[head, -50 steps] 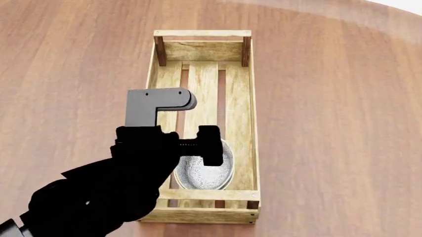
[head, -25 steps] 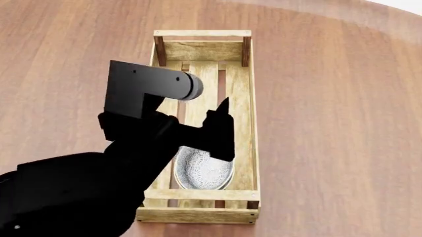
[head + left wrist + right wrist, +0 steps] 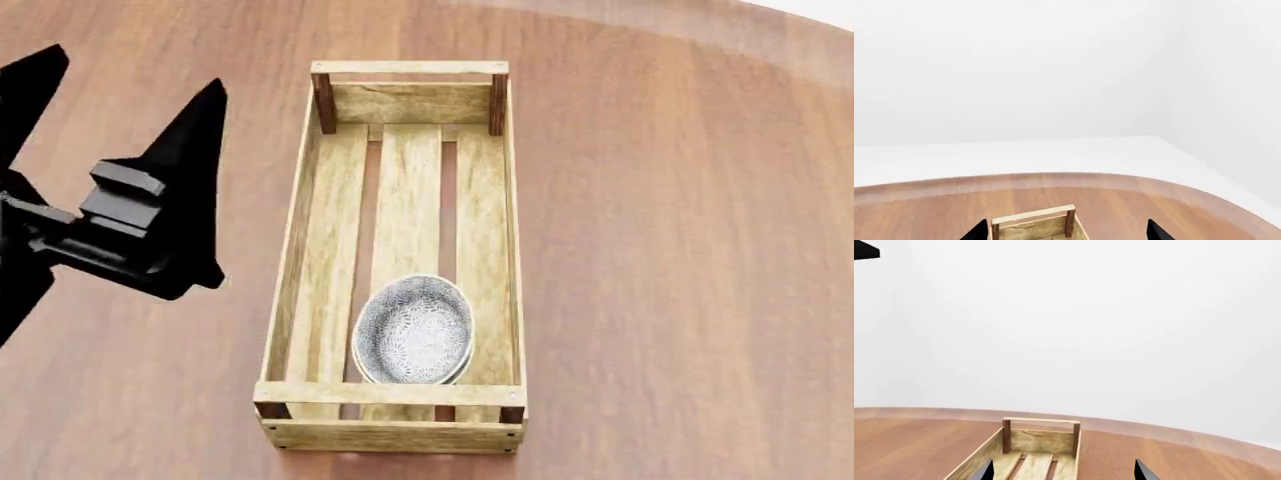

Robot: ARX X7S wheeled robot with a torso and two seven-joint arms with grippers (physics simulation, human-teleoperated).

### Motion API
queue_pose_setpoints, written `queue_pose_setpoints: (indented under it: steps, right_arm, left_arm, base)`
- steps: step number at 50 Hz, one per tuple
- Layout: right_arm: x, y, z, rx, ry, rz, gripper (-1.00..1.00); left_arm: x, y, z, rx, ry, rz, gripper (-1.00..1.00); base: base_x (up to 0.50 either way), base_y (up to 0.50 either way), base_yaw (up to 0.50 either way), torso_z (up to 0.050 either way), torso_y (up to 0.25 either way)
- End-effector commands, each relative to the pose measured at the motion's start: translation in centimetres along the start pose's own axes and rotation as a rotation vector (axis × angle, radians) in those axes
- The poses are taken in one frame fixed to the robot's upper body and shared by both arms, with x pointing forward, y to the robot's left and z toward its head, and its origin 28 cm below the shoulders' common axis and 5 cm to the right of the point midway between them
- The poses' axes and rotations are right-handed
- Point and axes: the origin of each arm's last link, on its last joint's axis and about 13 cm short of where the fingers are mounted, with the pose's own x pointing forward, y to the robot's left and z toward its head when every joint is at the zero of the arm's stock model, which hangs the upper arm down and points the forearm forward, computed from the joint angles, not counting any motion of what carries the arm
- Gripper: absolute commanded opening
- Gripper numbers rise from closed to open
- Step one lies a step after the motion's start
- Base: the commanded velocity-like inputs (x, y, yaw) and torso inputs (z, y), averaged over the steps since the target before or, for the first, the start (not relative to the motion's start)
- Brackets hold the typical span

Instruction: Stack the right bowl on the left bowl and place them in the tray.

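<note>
The tray [image 3: 304, 260] lies lengthwise on the wooden table. At its near end rests a grey patterned bowl [image 3: 414, 332], with a second rim showing just under its near edge, so the bowls look stacked. My left gripper [image 3: 140, 68] hovers open to the left of the tray, well clear of the bowls, holding nothing. In the left wrist view its fingertips [image 3: 979, 232] are spread wide around the tray's far end wall [image 3: 1033, 221]. The right gripper [image 3: 1064, 472] is outside the head view; its wrist view shows it open and empty, facing along the tray [image 3: 1041, 440].
The round wooden table [image 3: 667, 250] stretches around the tray, its far edge curving against a white floor [image 3: 1054, 155]. A black piece of the other arm [image 3: 864, 250] shows in a corner of the right wrist view.
My left arm has pulled up and away from the bowls to the left of the tray. The bowls, partly covered before, now lie fully exposed in the tray.
</note>
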Motion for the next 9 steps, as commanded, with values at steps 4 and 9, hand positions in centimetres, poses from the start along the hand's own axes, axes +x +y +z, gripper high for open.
queue_pose_setpoints:
  steps: [4,9]
  right_arm:
    - [-0.1,0.4,0.6,-0.018,-0.016,0.012,1.00]
    - [-0.3,0.0,1.1,-0.024,-0.025,-0.006,1.00]
  left_arm:
    - [-9.9,6.3,-1.9,0.119,-0.175,0.165,1.00]
    - [-13.7,8.6,-7.1,0.227,-0.187,0.354,1.00]
  base:
    - [0.00,0.00,0.00,0.000,0.000]
    - [0.00,0.00,0.00,0.000,0.000]
